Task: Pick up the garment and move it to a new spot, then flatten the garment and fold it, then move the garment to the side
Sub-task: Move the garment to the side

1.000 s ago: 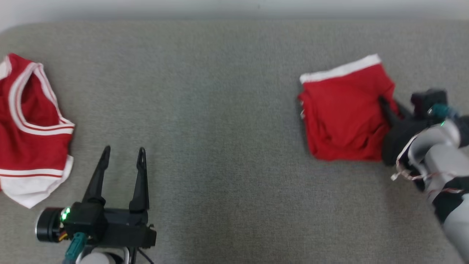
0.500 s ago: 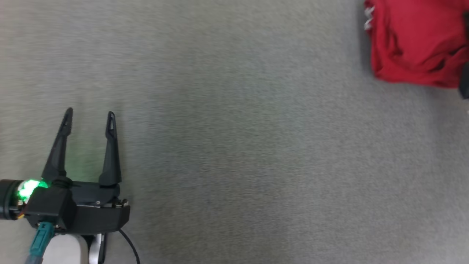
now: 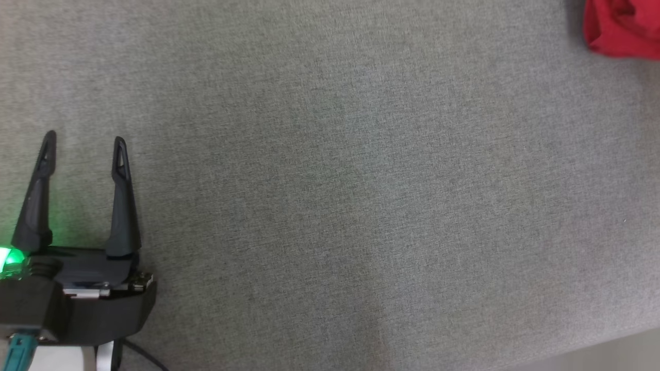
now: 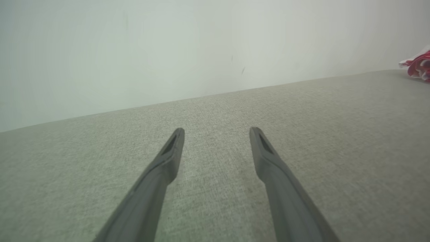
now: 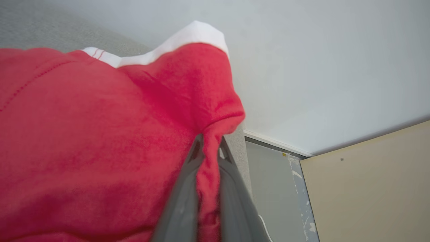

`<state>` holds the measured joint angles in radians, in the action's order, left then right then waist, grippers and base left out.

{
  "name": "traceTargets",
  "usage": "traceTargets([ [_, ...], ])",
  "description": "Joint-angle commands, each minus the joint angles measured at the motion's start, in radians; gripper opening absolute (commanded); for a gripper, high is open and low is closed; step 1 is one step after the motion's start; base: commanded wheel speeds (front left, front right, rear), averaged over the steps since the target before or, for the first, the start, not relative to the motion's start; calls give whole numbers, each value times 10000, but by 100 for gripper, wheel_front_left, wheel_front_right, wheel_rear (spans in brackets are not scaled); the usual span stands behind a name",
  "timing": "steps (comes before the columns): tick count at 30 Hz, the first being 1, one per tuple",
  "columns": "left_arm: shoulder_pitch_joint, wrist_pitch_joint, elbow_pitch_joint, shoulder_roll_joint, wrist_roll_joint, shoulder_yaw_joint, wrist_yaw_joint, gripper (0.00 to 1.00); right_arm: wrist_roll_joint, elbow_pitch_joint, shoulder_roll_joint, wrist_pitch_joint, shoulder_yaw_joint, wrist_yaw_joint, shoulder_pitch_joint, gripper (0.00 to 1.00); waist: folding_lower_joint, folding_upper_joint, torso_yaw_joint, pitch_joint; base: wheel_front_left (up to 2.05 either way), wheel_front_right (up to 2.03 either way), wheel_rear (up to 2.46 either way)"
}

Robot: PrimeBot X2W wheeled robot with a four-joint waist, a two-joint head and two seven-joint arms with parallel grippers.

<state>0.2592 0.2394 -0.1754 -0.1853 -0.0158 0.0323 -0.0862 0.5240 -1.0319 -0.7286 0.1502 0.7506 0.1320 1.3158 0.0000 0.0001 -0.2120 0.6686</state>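
Note:
The garment [image 5: 100,134] is red with a white band, folded, and it lies on the grey padded surface. My right gripper [image 5: 209,143] is shut on a pinch of its red cloth near the right edge. In the head view only a red corner of the garment [image 3: 621,28] shows at the top right. My left gripper [image 3: 84,147] stands open at the lower left, fingers pointing up, nothing between them. In the left wrist view my left gripper [image 4: 216,132] hovers low over bare grey cloth, and a bit of the garment [image 4: 418,65] shows far right.
The grey padded surface [image 3: 330,185] spreads wide between the two arms. Its front edge [image 3: 593,348] shows at the lower right. A pale wall [image 4: 168,50] stands behind it. Past the surface's right end are a grey floor [image 5: 272,188] and a beige panel [image 5: 369,185].
The head camera has swung down and to the right, and the red garment slid to the top right corner and the red-and-white top at the left went out of view. Both grippers kept their states.

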Motion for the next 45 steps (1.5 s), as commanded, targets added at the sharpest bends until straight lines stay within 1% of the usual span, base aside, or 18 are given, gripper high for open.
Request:
traceTargets([
  [1,-159,-114,152,-16,91,-47,41,100,-110,-150,-105,16,141,-28,320,0,0,-1,-47,192,0,0,0],
  [10,-283,-126,52,-48,-8,-36,154,100,-434,-940,28,90,528,-28,1212,0,0,-1,155,285,0,0,0],
  [11,-290,-117,56,-50,-19,-32,164,100,-461,-1027,74,108,558,-28,1271,17,0,-1,173,284,0,0,0],
  [12,-309,-106,62,-53,-36,-26,186,100,-490,-1116,110,130,582,-28,1330,47,0,-1,185,280,0,0,0],
  [13,-327,-95,70,-63,-51,-15,209,100,-540,-1216,112,179,596,-28,1406,100,0,-1,192,279,0,0,0],
  [15,-357,-77,104,-75,-69,-2,246,100,-710,-1418,142,263,702,-28,1478,100,0,-1,200,261,0,0,0],
  [19,-384,-25,245,-58,-134,-9,255,100,-832,-1704,225,810,415,-28,1637,100,0,-1,256,74,0,0,0],
  [24,-559,81,394,119,-244,-83,376,100,-655,-1453,419,1139,-214,-28,1451,100,0,-1,351,-519,0,0,0],
  [28,-700,182,591,230,-400,-39,435,100,-665,-275,539,1145,-1044,-28,881,100,0,-1,459,-1229,0,0,0],
  [31,-885,240,867,326,-556,-28,438,100,-777,690,766,1136,-1895,-28,11,100,0,-1,576,-1915,0,0,0],
  [39,-1490,257,1511,552,-812,-6,362,100,-1628,2862,1582,1139,-3862,-28,-2944,100,0,-1,920,-3607,0,0,0],
  [45,-1959,261,1709,716,-945,94,338,100,-2122,4294,2248,1140,-5071,-28,-5396,100,0,-1,1138,-4465,0,0,0],
])
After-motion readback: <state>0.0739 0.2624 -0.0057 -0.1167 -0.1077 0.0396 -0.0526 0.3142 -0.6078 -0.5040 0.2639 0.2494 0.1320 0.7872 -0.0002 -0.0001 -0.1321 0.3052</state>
